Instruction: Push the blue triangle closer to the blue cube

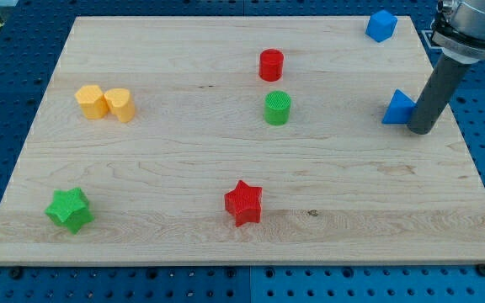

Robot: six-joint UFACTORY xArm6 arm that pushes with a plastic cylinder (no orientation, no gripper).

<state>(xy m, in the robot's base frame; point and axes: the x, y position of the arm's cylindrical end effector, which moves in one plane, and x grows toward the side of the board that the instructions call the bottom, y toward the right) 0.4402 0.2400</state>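
Note:
The blue triangle (398,108) lies on the wooden board near the view's right edge. The blue cube (381,25) sits at the board's top right corner, well above the triangle. My tip (420,130) rests on the board just right of the triangle and slightly below it, touching or nearly touching its right side. The dark rod rises from there toward the view's top right.
A red cylinder (271,65) and a green cylinder (277,108) stand at centre. Two yellow blocks (105,103) sit side by side at left. A green star (69,209) is at bottom left, a red star (243,203) at bottom centre. The board's right edge (470,168) is close to my tip.

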